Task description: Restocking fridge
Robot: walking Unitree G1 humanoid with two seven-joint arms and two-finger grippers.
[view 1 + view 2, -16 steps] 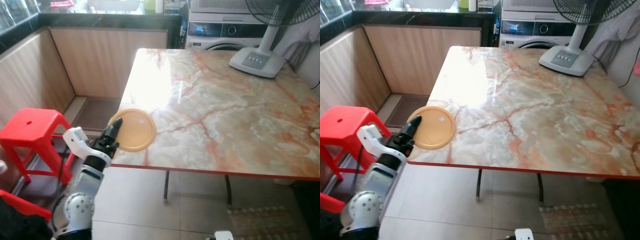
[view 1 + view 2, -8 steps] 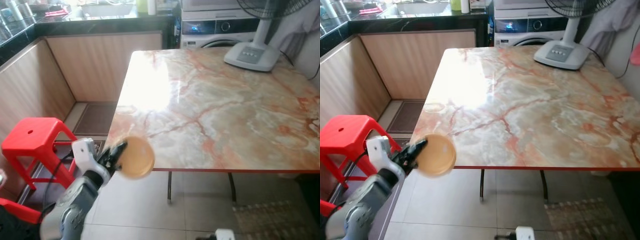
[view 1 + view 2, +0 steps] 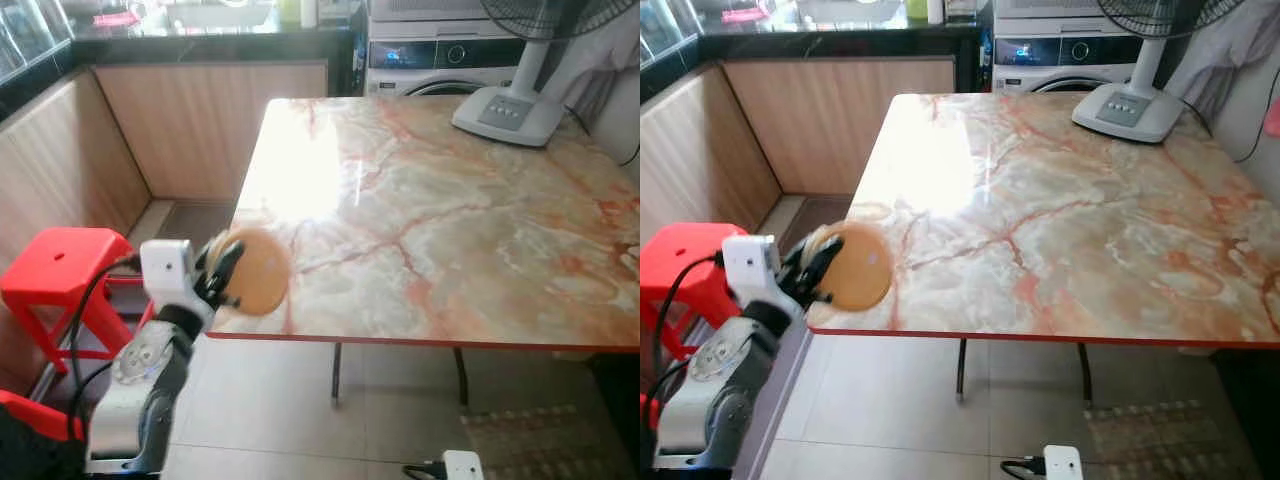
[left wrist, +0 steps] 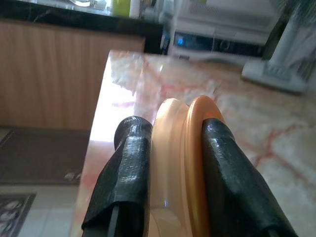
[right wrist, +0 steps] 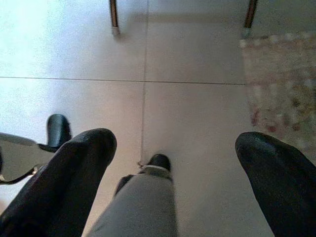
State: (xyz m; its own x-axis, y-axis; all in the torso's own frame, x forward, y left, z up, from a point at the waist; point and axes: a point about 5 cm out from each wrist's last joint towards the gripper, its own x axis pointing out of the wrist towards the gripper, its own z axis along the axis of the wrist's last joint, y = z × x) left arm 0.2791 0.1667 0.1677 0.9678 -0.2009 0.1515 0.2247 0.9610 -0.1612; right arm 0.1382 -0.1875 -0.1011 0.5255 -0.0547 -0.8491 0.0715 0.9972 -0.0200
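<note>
So the left gripper (image 3: 225,272) has its two black fingers (image 4: 129,168) pinched on the rim of an orange plate (image 3: 255,270), one finger on each face. The plate is lifted off the marble table (image 3: 450,210) and tipped up nearly on edge, sitting right at the table's near left corner, by the red-trimmed edge. Its flat face looks out toward me and across the tabletop; in the left wrist view the rim runs straight away between the fingers, pointing along the table toward the washing machine at the far end. A red stool (image 3: 55,275) stands on the floor just left of that corner. The right gripper (image 5: 173,182) hangs low over the floor tiles (image 5: 197,59) beneath the table, fingers spread wide, nothing between them.
</note>
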